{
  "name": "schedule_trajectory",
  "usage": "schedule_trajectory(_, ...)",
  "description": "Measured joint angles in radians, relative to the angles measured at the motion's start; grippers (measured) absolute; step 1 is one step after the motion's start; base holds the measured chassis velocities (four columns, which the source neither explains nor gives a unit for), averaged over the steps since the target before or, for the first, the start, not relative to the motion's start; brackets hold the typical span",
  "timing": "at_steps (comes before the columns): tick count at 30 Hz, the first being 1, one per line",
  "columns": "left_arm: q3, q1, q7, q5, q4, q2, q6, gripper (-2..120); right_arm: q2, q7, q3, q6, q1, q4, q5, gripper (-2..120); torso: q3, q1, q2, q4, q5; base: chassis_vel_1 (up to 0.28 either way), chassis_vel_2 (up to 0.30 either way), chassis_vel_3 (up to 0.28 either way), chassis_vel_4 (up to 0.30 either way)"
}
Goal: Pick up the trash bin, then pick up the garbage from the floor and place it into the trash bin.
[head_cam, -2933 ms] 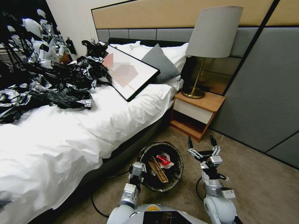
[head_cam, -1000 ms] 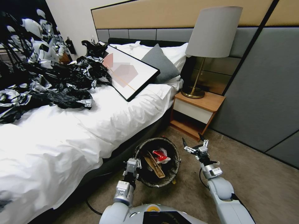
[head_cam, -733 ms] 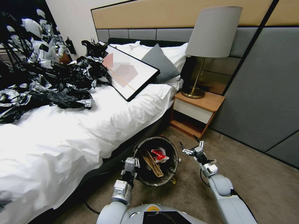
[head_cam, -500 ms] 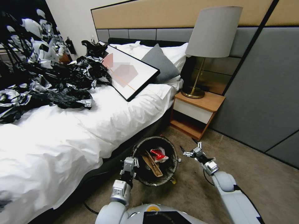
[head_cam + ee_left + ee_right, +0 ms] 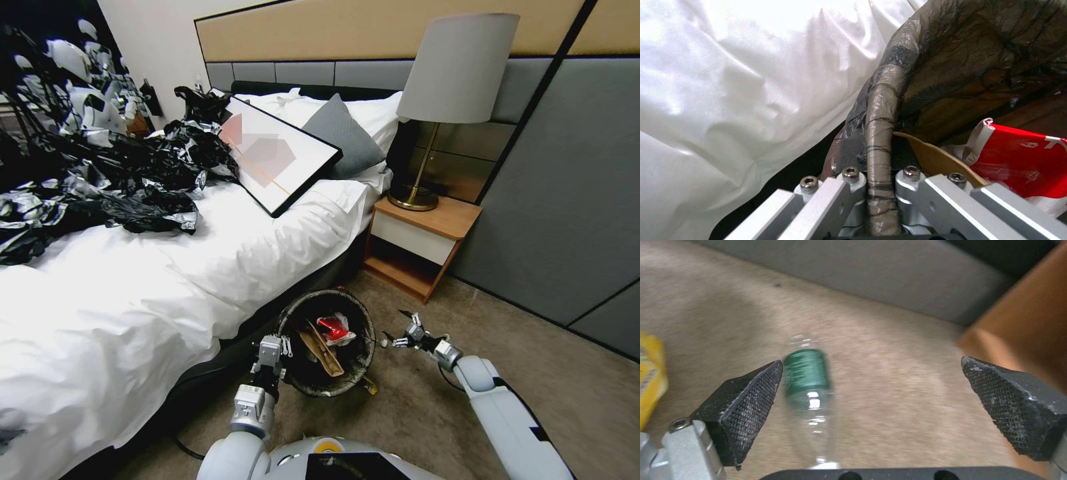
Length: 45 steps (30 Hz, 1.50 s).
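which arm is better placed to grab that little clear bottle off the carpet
The right. Its hand is open and low over the carpet, the clear bottle lying between its fingers beside one pad. The left hand is shut on the trash bin rim by the bed, so it isn't free.

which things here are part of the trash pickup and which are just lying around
Part of the job:
trash bin, rim clamped in the left gripper
clear bottle on the carpet, between the open fingers of the right gripper
yellow wrapper
red wrapper in the bin

Lying about:
lamp
picture frame
black sheeting
nightstand
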Motion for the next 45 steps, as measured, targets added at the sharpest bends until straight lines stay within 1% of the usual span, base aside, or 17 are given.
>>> schedule_trajectory(7,-0.003,0.001,0.000,-0.001,0.004,-0.002,0.000,0,0.051,-0.011,-0.021,0.013,0.048,-0.073,-0.045,100,0.000,0.000,0.000,0.0003,0.0002,0.000,0.000,0.000,0.000)
schedule_trajectory(9,-0.003,0.001,0.000,-0.001,0.005,-0.003,-0.001,0,0.061,-0.011,-0.026,0.014,0.058,-0.088,-0.052,100,0.000,0.000,0.000,0.0000,0.0000,0.000,0.000,0.000,0.000)
schedule_trajectory(11,-0.003,0.001,0.000,-0.001,0.008,-0.005,-0.001,0,0.085,-0.011,-0.037,0.014,0.082,-0.127,-0.073,100,0.000,0.000,0.000,0.0001,0.0003,0.000,0.000,0.000,0.000)
schedule_trajectory(17,0.001,0.000,-0.001,0.000,0.011,-0.006,-0.002,0,0.111,-0.009,-0.052,0.021,0.117,-0.195,-0.091,100,0.000,0.000,0.000,0.0002,0.0001,0.000,0.000,0.000,0.000)
schedule_trajectory(20,0.009,0.001,-0.001,0.004,0.014,-0.009,-0.002,0,0.127,0.001,-0.059,0.023,0.147,-0.253,-0.114,100,0.000,0.000,0.000,0.0002,0.0001,0.000,0.000,0.000,0.000)
schedule_trajectory(26,0.011,0.003,-0.001,0.006,0.014,-0.010,-0.003,0,0.132,0.011,-0.055,0.023,0.165,-0.306,-0.122,100,0.000,0.000,0.000,0.0000,0.0001,0.000,0.000,0.000,0.000)
schedule_trajectory(32,0.011,0.006,-0.001,0.008,0.014,-0.010,-0.004,0,0.148,0.026,-0.042,0.029,0.204,-0.405,-0.131,100,0.000,0.000,0.000,0.0001,0.0003,0.000,0.000,0.000,0.000)
schedule_trajectory(34,0.012,0.006,-0.002,0.008,0.014,-0.011,-0.004,0,0.150,0.028,-0.040,0.029,0.210,-0.420,-0.130,100,0.000,0.000,0.000,0.0001,0.0002,0.000,0.000,0.000,0.000)
schedule_trajectory(45,0.009,0.012,-0.003,0.011,0.016,-0.011,-0.006,0,0.163,0.039,-0.033,0.010,0.248,-0.514,-0.083,100,0.000,0.000,0.000,0.0001,0.0002,0.000,0.000,0.000,0.000)
